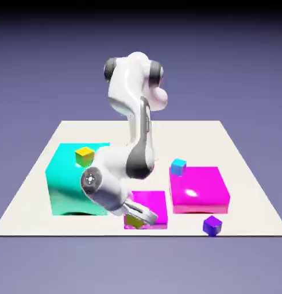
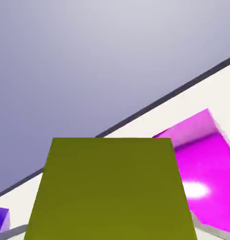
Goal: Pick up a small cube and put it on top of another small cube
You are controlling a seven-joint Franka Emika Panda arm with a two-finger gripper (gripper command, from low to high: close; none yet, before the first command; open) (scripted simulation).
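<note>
The gripper (image 1: 137,217) sits low in the exterior view, just below centre, at the front edge of the smaller magenta block (image 1: 149,204). Between its fingers shows a small yellow cube (image 1: 132,220), partly covered by the white hand. In the hand view that cube (image 2: 112,187) fills the lower middle of the frame as a broad olive-yellow face (a grey fingertip shows at each side of it), so the fingers look clenched on it.

The other yellow cube (image 1: 84,155) rests on top of the large cyan block (image 1: 74,181), at middle left of the exterior view, well apart from the gripper. The arm's forearm and elbow lie between the two, crossing in front of the cyan block's right side and covering part of it.

To the right of the gripper stands the larger magenta block (image 1: 199,189), with a tiny blue cube (image 1: 178,167) on top of it, at its upper left corner. A tiny purple cube (image 1: 212,225) lies on the table (image 1: 235,149) near that block's lower right corner, close to the table's front edge.

In the hand view a magenta block (image 2: 205,164) shows at right, beside the held cube, and a sliver of the purple cube (image 2: 0,219) sits at the lower left edge; which magenta block it is I cannot tell.
</note>
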